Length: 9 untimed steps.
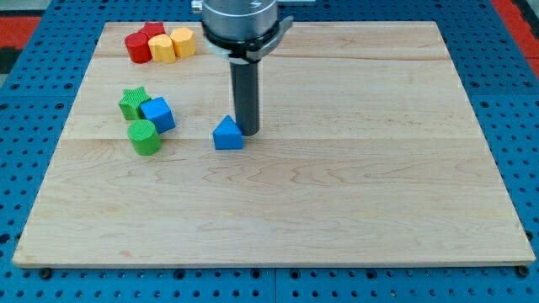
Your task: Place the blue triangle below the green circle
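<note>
The blue triangle lies on the wooden board a little left of the middle. The green circle stands to its left, at about the same height in the view. My tip is on the board just right of the blue triangle, touching or almost touching its right side. The dark rod rises from it to the arm's mount at the view's top.
A blue cube and a green star sit just above the green circle, all close together. At the view's top left are a red cylinder, a red star, a yellow heart and a yellow hexagon. The board's rim meets a blue pegboard.
</note>
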Tool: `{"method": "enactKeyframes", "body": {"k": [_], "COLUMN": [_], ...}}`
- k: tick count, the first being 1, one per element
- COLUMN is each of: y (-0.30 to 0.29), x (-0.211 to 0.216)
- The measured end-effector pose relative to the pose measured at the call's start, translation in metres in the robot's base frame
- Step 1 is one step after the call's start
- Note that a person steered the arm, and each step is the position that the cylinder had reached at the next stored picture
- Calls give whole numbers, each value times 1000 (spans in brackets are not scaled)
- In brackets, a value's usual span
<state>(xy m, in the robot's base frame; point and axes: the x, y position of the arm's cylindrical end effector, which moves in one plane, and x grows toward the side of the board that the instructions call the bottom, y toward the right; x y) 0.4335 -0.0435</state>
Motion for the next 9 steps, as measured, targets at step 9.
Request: {"method": "enactKeyframes", "body": {"k": [9], "y": [-109], "x": [97]}}
